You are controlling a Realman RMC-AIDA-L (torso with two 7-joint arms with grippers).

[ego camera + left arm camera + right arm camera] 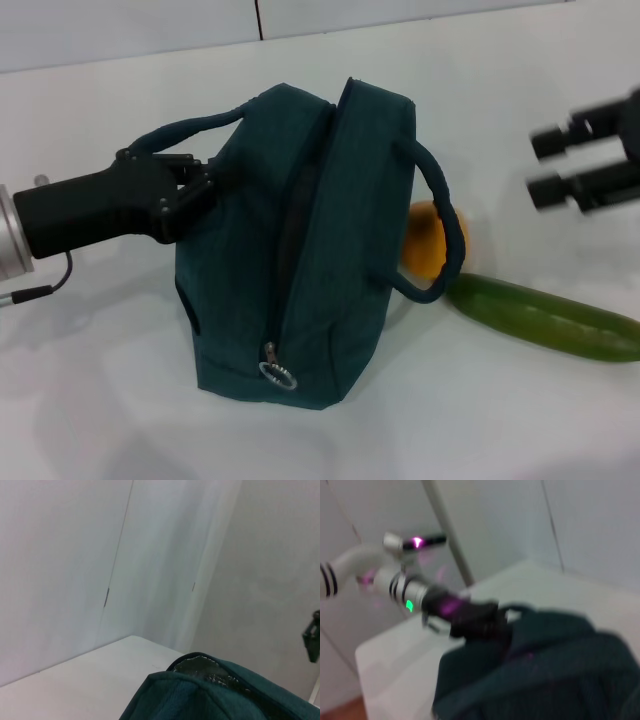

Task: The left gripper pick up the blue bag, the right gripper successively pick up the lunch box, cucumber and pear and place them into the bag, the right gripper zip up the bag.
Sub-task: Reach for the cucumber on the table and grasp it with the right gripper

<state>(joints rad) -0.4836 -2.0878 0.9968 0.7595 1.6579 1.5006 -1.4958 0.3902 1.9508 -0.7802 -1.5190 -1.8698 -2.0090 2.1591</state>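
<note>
The white bench [120, 400] is what everything sits on. The blue bag [330, 250] is stood up around the middle of it, zipper side facing the near edge, with the silver ring pull [279, 374] hanging down low at the near end of the zipper. The bag's mouth looks partly gaped along the top. One loop handle [190, 125] is arched over toward the left edge of the bench, the other [440, 220] droops on the bag's right side.

The cucumber [545, 318] is laid flat on the bench toward the right edge, just beside the bag. The pear [432, 240] is tucked between bag and cucumber, half hidden behind the drooping handle.

The left gripper [195, 185] is pressed up against the bag's left side right under the arched handle, and it looks clamped on the fabric or handle there, though the exact contact can't be made out. The same grab is seen in the right wrist view, left gripper [485, 625] against the bag [555, 670].

The right gripper [550, 165] is held up in the air over the right edge, fingers spread, nothing in it.
</note>
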